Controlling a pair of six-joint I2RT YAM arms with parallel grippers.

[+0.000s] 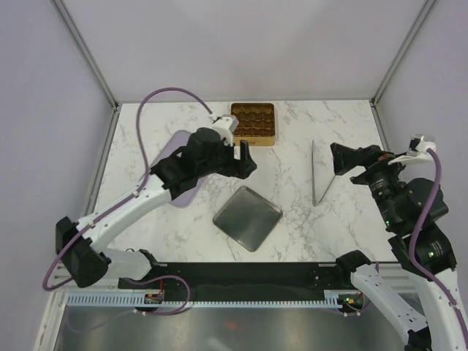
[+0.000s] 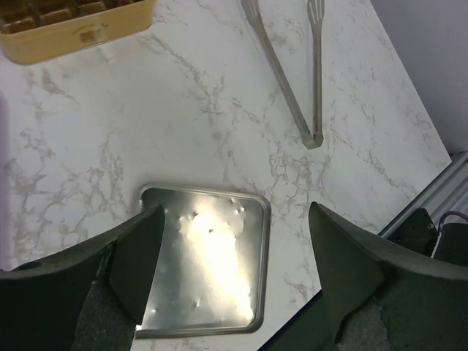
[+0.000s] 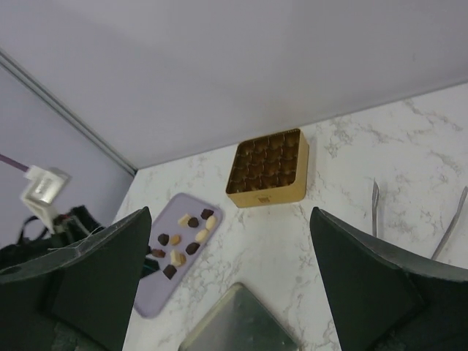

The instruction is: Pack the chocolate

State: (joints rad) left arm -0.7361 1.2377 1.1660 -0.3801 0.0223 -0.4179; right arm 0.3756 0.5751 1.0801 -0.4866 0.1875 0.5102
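White marble worktop [image 1: 183,241], pale lilac walls round it. Far left: flat lilac board [image 3: 156,298], mostly hidden under my left arm in the top view. The chocolate [image 3: 186,238] sits loose on that board, about a dozen tiny pieces, dark brown mixed with cream and tan, none touching either pincer. My left pincer [image 1: 241,157] hangs over the worktop just in front of the gold tin [image 1: 253,123], jaws spread wide, nothing between them; its wrist view looks down past both fingers [image 2: 139,270] at bare marble and metal. Tin is at the back centre, lid off, grid cells brownish, can't tell if any cell holds a piece. Nearer me, centre: flat square metal tray [image 1: 247,218], turned corner-on, bare and shiny, well apart from tin and board. Right of that: metal tongs [image 1: 316,172] lying on the marble, arms apart. Far right: my right pincer [image 1: 344,157], off the surface, pointing left toward the tongs, just beside them, not touching, jaws fully spread, holding nothing.
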